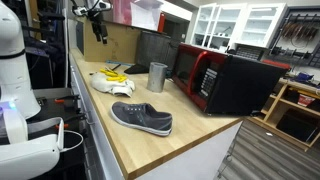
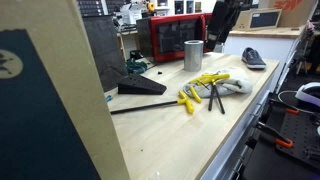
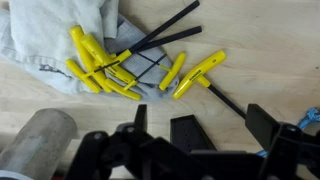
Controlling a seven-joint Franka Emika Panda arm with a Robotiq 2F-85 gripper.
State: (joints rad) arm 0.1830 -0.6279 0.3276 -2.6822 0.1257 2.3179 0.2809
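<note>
My gripper (image 3: 200, 112) is open and empty, well above the wooden counter (image 1: 190, 125). It shows high in both exterior views (image 1: 97, 25) (image 2: 215, 42). Below it lie several yellow-handled T hex keys (image 3: 110, 65), partly on a crumpled white cloth (image 3: 45, 30); both exterior views show the keys too (image 1: 115, 75) (image 2: 200, 88). One key (image 3: 197, 75) lies apart on bare wood. A black wedge-shaped block (image 3: 185, 130) shows between my fingers in the wrist view. A metal cup (image 3: 35, 145) is at the lower left of that view.
A grey shoe (image 1: 142, 118) lies near the counter's edge. The metal cup (image 1: 157, 77) stands in front of a red and black microwave (image 1: 225, 80). The black wedge (image 2: 140, 87) and a long black rod (image 2: 145, 104) lie on the counter. A dark panel (image 2: 105, 45) stands behind.
</note>
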